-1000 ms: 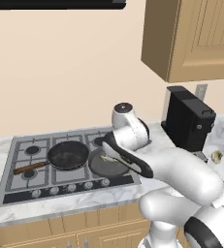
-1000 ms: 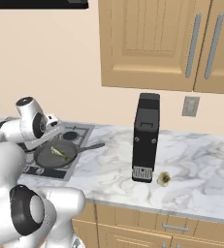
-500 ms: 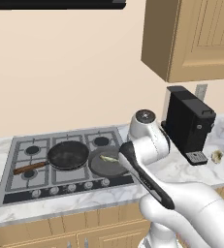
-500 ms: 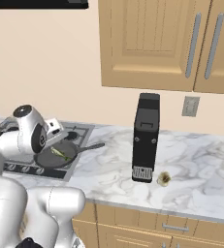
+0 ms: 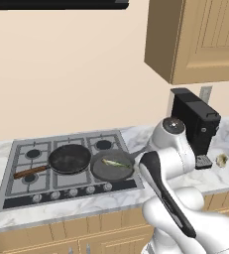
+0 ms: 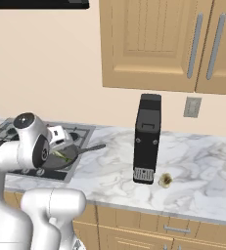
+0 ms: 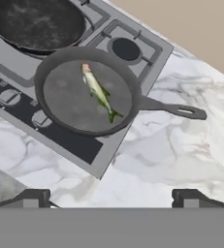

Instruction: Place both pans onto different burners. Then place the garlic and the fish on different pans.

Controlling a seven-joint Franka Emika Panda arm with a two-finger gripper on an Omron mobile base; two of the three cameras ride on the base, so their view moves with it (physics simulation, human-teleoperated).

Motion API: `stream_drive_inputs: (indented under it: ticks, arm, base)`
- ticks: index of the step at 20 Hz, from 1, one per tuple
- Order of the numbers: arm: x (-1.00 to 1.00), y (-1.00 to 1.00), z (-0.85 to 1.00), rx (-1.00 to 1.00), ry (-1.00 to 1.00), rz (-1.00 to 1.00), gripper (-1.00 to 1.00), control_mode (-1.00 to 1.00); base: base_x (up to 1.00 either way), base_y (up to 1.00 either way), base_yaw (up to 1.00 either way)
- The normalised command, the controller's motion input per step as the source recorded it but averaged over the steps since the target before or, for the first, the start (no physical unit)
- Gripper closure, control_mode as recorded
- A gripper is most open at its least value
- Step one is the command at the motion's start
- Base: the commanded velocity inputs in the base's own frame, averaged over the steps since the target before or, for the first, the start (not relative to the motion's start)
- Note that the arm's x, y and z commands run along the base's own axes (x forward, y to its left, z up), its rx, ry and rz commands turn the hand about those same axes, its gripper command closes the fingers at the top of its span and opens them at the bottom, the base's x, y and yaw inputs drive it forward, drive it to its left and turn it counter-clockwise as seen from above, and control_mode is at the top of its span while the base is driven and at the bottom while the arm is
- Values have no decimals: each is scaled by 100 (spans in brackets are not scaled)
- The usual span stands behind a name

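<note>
The dark grey pan (image 7: 65, 104) sits on the cooktop's front right burner, and the fish (image 7: 99, 92) lies flat inside it. Its short handle (image 7: 174, 109) points out over the marble. The black pan (image 5: 69, 158) with the wooden handle rests on the middle burner. My gripper (image 7: 111, 198) hangs open above the counter just off the cooktop's right front corner, fingers wide apart with nothing between them. The garlic (image 6: 165, 180) lies on the counter to the right of the coffee machine, far from the pans.
A tall black coffee machine (image 6: 147, 139) stands on the marble counter between the cooktop (image 5: 22, 188) and the garlic. Wooden wall cabinets (image 6: 158, 44) hang above it. The back right burner (image 7: 125, 48) is bare. Knobs (image 7: 9, 97) line the cooktop's front edge.
The arm has lifted away from the grey pan and swung right, toward the coffee machine. The fish stays in the pan. The gripper has stayed open.
</note>
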Motion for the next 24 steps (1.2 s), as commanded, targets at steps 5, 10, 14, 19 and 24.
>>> stream_drive_inputs:
  ticks: [5, 10, 14, 19, 24]
  arm:
    - [-26, -15, 42, 5, 0, -13, -100, -100]
    - [-31, -18, 26, 3, 0, -13, -100, -100]
    - [-40, -35, 7, 2, -3, -12, -100, -100]
    - [-33, -46, 0, 3, -6, -8, -100, -100]
    - [-29, -48, 0, 1, -4, -7, -100, -100]
  base:
    - [0, 0, 0]
    - [0, 0, 0]
    - [0, 0, 0]
    - [0, 0, 0]
    - [0, 0, 0]
